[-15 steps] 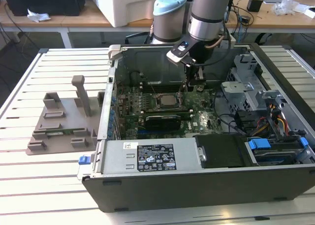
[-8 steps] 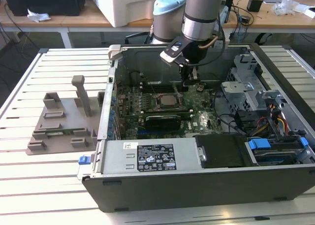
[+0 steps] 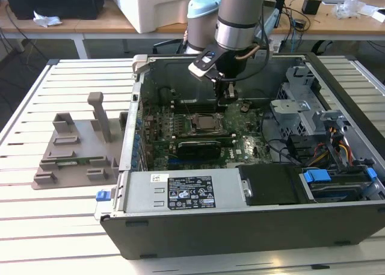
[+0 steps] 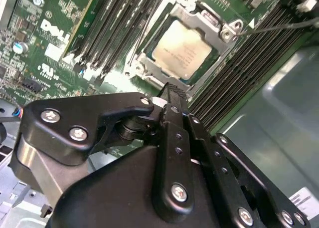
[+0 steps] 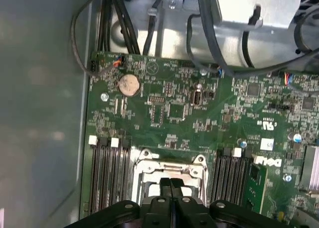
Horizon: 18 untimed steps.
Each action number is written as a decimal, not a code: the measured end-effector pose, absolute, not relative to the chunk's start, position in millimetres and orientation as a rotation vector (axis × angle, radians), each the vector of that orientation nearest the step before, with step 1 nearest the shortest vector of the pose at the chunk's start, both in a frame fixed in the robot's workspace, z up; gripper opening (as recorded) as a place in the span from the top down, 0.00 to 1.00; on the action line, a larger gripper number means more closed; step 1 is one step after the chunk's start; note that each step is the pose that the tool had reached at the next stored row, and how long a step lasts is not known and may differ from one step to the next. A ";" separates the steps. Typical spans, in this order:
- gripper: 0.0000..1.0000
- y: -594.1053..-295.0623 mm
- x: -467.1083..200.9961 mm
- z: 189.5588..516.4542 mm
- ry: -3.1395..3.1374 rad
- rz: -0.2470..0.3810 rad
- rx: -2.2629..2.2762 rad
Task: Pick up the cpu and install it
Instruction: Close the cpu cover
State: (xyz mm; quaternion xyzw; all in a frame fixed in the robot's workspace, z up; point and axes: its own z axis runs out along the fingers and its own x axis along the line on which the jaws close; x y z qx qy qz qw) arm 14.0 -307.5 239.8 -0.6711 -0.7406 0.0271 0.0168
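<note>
The cpu point(image 4: 182, 51), a square chip with a shiny metal top, lies flat in the socket on the green motherboard point(image 5: 199, 123), ringed by a silver metal frame point(image 4: 149, 68). In the exterior view the cpu point(image 3: 206, 123) sits mid-board inside the open computer case. My gripper point(image 3: 227, 101) hangs just above the board, a little beyond the cpu toward the case's back wall. Its black fingers point(image 5: 172, 188) are pressed together with nothing between them. In the second wrist view the fingertip point(image 4: 172, 92) stands just off the socket frame's edge.
Memory slots point(image 5: 107, 173) flank the socket on both sides. Black cables point(image 5: 209, 33) and a metal drive cage point(image 3: 295, 109) crowd the exterior view's right. The case's power supply point(image 3: 192, 191) lies at the front. A grey holder tray point(image 3: 72, 148) rests on the slatted table point(image 3: 36, 227).
</note>
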 end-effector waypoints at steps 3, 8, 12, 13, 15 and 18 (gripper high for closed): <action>0.89 -307.5 6.5 238.2 -2.302 0.084 -2.086; 0.89 -307.5 -3.4 229.4 -2.302 0.084 -2.086; 0.89 -307.5 -14.9 225.6 -2.302 0.084 -2.086; 0.89 -307.5 -16.4 224.7 -2.302 0.084 -2.086; 0.89 -307.5 -19.9 222.6 -2.302 0.084 -2.086; 0.89 -307.5 -26.8 218.4 -2.302 0.084 -2.086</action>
